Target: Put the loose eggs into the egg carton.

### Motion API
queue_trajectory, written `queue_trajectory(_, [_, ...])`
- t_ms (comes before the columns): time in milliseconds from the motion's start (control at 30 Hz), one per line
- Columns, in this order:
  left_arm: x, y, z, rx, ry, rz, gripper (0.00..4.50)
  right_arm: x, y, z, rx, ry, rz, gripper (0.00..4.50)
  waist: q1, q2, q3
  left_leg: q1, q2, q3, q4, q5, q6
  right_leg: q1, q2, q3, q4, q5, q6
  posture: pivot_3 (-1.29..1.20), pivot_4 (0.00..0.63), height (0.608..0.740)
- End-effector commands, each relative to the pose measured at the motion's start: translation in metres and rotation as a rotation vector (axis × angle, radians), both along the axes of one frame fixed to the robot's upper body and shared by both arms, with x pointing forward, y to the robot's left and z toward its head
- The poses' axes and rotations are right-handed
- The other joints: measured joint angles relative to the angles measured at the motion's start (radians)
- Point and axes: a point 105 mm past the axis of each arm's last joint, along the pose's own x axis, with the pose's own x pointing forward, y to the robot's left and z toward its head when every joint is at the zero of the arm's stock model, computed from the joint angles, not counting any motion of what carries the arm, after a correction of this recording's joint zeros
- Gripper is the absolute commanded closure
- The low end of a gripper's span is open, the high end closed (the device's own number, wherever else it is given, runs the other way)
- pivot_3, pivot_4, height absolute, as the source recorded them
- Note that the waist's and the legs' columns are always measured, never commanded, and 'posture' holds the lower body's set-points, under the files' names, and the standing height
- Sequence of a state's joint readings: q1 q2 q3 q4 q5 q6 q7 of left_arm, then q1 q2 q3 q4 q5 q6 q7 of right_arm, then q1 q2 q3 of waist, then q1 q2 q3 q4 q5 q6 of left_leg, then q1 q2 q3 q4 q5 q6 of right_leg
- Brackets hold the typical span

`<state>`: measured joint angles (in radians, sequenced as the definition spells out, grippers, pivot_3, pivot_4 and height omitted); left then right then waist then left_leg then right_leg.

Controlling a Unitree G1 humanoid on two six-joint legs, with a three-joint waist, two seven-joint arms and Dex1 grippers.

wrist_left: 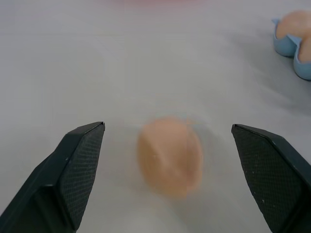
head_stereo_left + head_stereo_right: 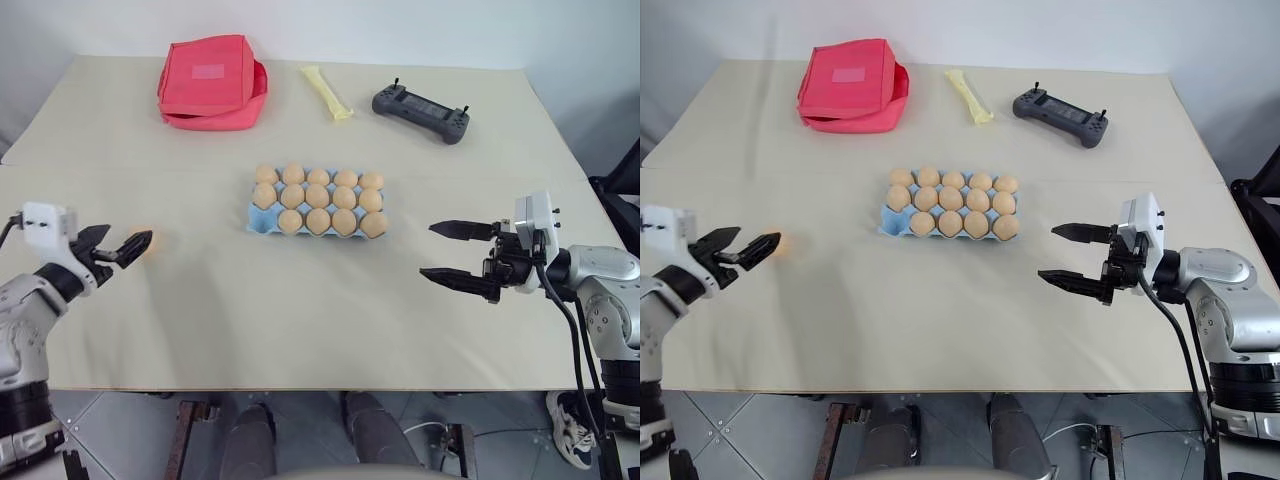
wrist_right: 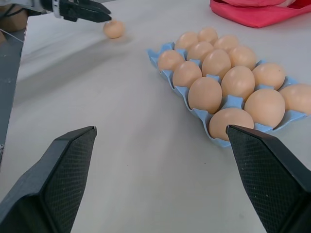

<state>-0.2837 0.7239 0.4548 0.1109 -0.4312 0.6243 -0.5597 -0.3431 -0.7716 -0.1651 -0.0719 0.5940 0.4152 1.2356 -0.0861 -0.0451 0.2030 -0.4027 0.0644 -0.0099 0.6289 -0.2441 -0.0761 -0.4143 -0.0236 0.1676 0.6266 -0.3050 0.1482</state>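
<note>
Closing squarely on the loose tan-brown oval egg (image 1: 170, 155) is the step: the left gripper (image 1: 167, 145), fingers wide apart, brackets it on the beige worktop (image 2: 300, 320), well left of the light blue moulded egg carton (image 2: 257, 218). Its long axis looks upright in the left wrist view, though blurred. The right gripper (image 2: 458, 254) hangs open, empty.

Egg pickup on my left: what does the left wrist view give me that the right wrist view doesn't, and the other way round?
Left wrist view adds: a close look at the left gripper's open fingers framing the loose egg, not touching it. Right wrist view adds: the right gripper's open fingers, and the egg carton nearly whole, with an empty corner cup at the end towards the loose egg. Both: the loose egg on the table and filled carton cups.
</note>
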Motion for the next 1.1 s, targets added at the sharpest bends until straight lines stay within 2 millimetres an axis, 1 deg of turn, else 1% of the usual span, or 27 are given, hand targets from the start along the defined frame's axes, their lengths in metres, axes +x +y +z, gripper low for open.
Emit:
queue_trajectory(33, [0.010,0.002,0.001,0.036,0.012,-0.013,0.04,-0.003,0.001,0.014,0.008,-0.051,0.013,0.00,0.001,0.000,0.000,0.000,0.000,0.000,0.000,0.000,0.000,0.000,0.000,0.000,0.000,0.000,0.000,0.00,0.150,0.740])
queue_trajectory(167, [0.020,0.002,-0.017,0.068,0.098,-0.030,0.04,0.000,0.002,0.015,0.014,-0.054,0.010,0.00,0.003,0.000,0.000,0.000,0.000,0.000,0.000,0.000,0.000,0.000,0.000,0.000,0.000,0.000,0.000,0.00,0.150,0.740])
queue_trajectory(233, [0.024,0.002,-0.021,0.075,0.111,-0.028,0.04,0.001,0.003,0.016,0.021,-0.061,0.009,0.00,0.004,0.000,0.000,0.000,0.000,0.000,0.000,0.000,0.000,0.000,0.000,0.000,0.000,0.000,0.000,0.00,0.150,0.740])
queue_trajectory(333, [0.029,0.000,-0.018,0.064,0.107,-0.036,0.65,0.002,0.004,0.018,0.028,-0.066,0.005,0.00,0.003,0.000,0.000,0.000,0.000,0.000,0.001,0.000,0.000,0.000,0.000,0.000,0.001,0.000,0.001,0.00,0.150,0.740])
queue_trajectory(433, [0.029,-0.004,-0.009,0.067,0.085,-0.057,1.57,0.001,0.004,0.016,0.029,-0.065,0.001,0.00,0.004,0.000,0.000,0.000,0.000,0.000,0.001,0.000,0.000,0.000,0.000,0.000,0.001,0.000,0.001,0.00,0.150,0.740])
queue_trajectory(500, [0.030,-0.005,-0.003,0.071,0.063,-0.065,2.26,0.001,0.004,0.016,0.031,-0.066,-0.002,0.00,0.004,0.000,0.000,0.000,0.000,0.000,0.001,0.000,0.000,0.000,0.000,0.000,0.001,0.000,0.001,0.00,0.150,0.740])
queue_trajectory(533, [0.031,-0.007,0.001,0.072,0.049,-0.075,2.54,0.001,0.003,0.017,0.031,-0.068,-0.005,0.00,0.004,0.000,0.000,0.000,0.000,0.000,0.000,0.000,0.000,0.000,0.000,0.000,0.001,0.000,0.001,0.00,0.150,0.740])
queue_trajectory(567, [0.033,-0.011,0.011,0.076,0.010,-0.094,2.70,0.001,0.003,0.017,0.033,-0.072,-0.008,0.00,0.005,0.000,0.000,0.000,0.000,0.000,0.000,0.000,0.000,0.000,0.000,0.000,0.001,0.000,0.001,0.00,0.150,0.740])
queue_trajectory(633, [0.036,-0.017,0.023,0.083,-0.045,-0.118,2.77,0.001,0.003,0.018,0.035,-0.075,-0.011,0.00,0.006,0.000,0.000,-0.001,0.000,0.000,0.001,0.000,0.000,0.000,0.000,0.000,0.001,0.000,0.001,0.00,0.150,0.740])
queue_trajectory(700, [0.042,-0.031,0.046,0.088,-0.131,-0.170,2.77,0.002,0.003,0.019,0.047,-0.088,-0.019,0.00,0.006,0.000,0.000,-0.001,0.000,0.000,0.001,0.000,0.000,0.000,0.000,0.000,0.001,0.000,0.001,0.00,0.150,0.740])
queue_trajectory(800, [0.047,-0.050,0.064,0.083,-0.195,-0.245,2.77,0.001,0.005,0.021,0.061,-0.101,-0.023,0.00,0.011,0.000,0.000,-0.001,0.000,0.000,0.001,0.000,0.000,0.000,0.000,0.000,0.001,0.001,0.002,0.00,0.150,0.740])
queue_trajectory(867, [0.051,-0.074,0.074,0.077,-0.222,-0.328,2.77,0.000,0.006,0.022,0.086,-0.119,-0.027,0.00,0.014,0.000,0.000,-0.001,0.000,0.000,0.001,0.000,0.000,0.001,0.000,0.000,0.001,0.001,0.002,0.00,0.150,0.740])
queue_trajectory(933, [0.053,-0.092,0.078,0.073,-0.228,-0.388,2.77,0.000,0.007,0.024,0.105,-0.132,-0.030,0.00,0.019,0.000,0.000,-0.001,0.000,0.000,0.001,0.000,0.000,0.000,0.000,0.000,0.001,0.001,0.002,0.00,0.150,0.740])
queue_trajectory(967, [0.054,-0.097,0.078,0.073,-0.228,-0.406,2.77,-0.001,0.008,0.024,0.111,-0.136,-0.031,0.00,0.021,0.000,0.000,-0.001,0.000,0.000,0.001,0.000,0.000,0.000,0.000,0.000,0.001,0.001,0.002,0.00,0.150,0.740])
queue_trajectory(1000, [0.055,-0.106,0.079,0.071,-0.229,-0.441,2.77,-0.001,0.009,0.025,0.129,-0.143,-0.033,0.00,0.019,0.000,0.000,-0.001,0.000,0.000,0.001,0.000,0.000,0.000,0.000,0.000,0.001,0.001,0.002,0.00,0.150,0.740])
queue_trajectory(1100, [0.059,-0.127,0.079,0.058,-0.225,-0.514,2.77,-0.003,0.015,0.029,0.172,-0.159,-0.028,0.00,0.018,0.000,0.000,-0.001,0.000,0.000,0.001,0.000,0.000,0.000,0.000,0.000,0.001,0.001,0.002,0.00,0.150,0.740])
